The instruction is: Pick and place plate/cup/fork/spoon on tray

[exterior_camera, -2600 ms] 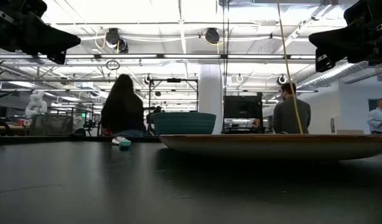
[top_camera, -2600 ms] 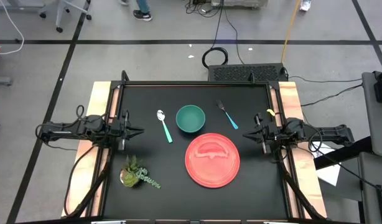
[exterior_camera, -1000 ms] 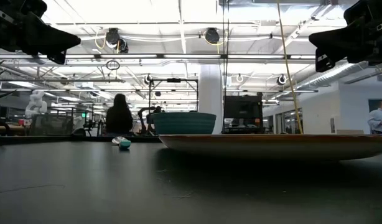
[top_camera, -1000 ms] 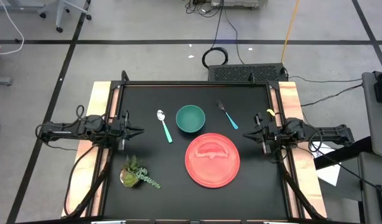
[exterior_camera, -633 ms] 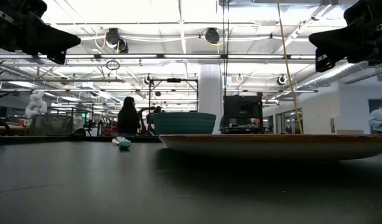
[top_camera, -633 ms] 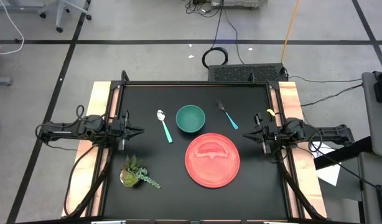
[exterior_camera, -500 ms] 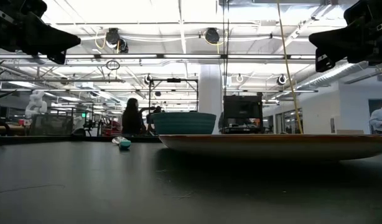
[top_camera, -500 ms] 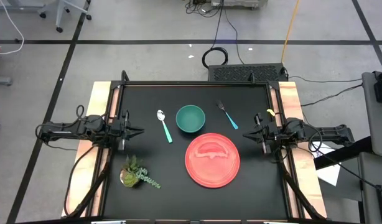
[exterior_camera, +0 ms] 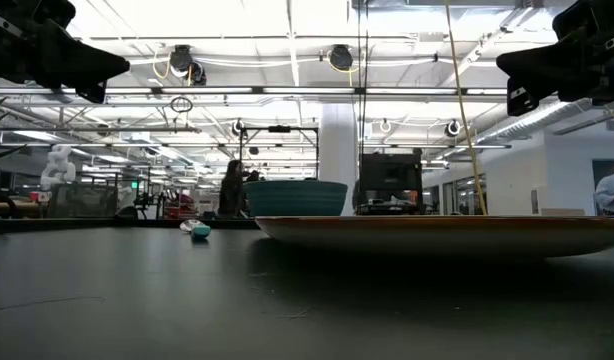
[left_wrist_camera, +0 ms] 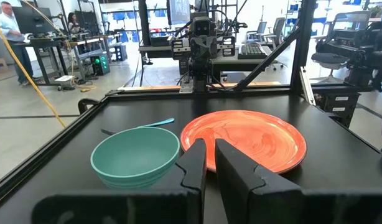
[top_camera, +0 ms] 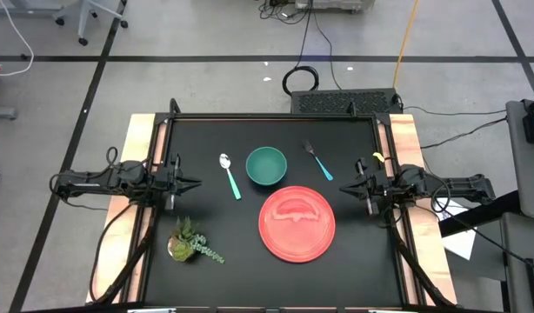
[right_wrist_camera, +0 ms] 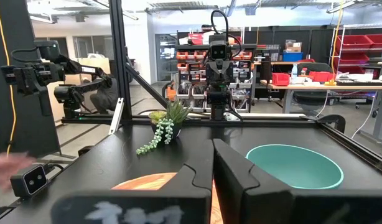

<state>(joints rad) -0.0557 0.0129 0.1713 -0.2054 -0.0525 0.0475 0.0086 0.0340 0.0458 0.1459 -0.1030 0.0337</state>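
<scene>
On your black bench (top_camera: pixel 206 139): tray (top_camera: pixel 297 223) right of centre toward the near edge; cup (top_camera: pixel 266 166) just beyond it, apart; spoon (top_camera: pixel 230 176) left of the cup; fork (top_camera: pixel 317 161) right of it, toward the far right corner. A potted plant (top_camera: pixel 189 242) sits near the left near corner. Left gripper (top_camera: pixel 194 183) at the left edge and right gripper (top_camera: pixel 343 185) at the right edge, fingers pressed together, holding nothing. Tableware unmoved since earlier; only distant people have moved. Far edge lies open.
</scene>
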